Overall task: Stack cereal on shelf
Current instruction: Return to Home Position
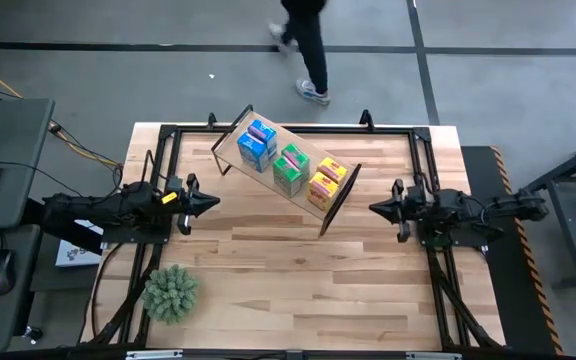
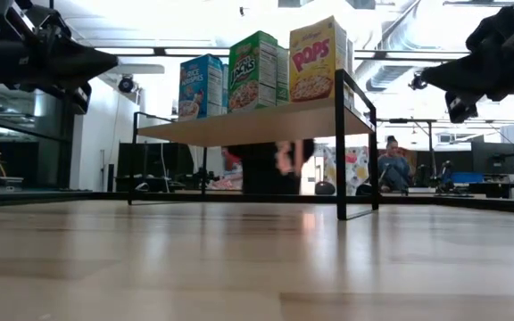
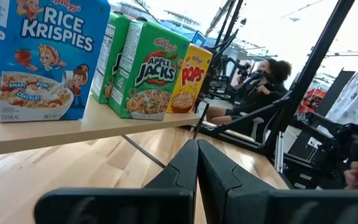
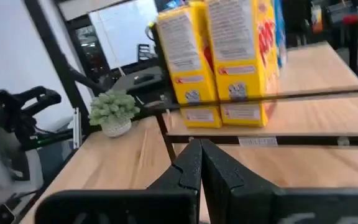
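The left gripper (image 1: pixel 206 201) is pinched closed, empty, above the slatted wood table (image 1: pixel 268 270). On the smooth plank shelf (image 2: pixel 239 125) stand cardboard blue boxes (image 1: pixel 256 143), green boxes (image 1: pixel 290 168) and yellow boxes (image 1: pixel 326 183). The right gripper (image 1: pixel 376 208) is also closed, holding nothing. The high view shows the boxes' tops and part of their sides; the left wrist view shows their printed fronts.

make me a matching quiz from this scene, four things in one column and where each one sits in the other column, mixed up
Things:
1. blue cereal boxes
2. green cereal boxes
3. yellow cereal boxes
4. plant ball

Places:
A. middle of the shelf
B. on the tabletop, off the shelf
C. shelf end nearer the right gripper
D. shelf end farther from the right gripper

Pairs: 1-D, 2-A, 3-C, 4-B
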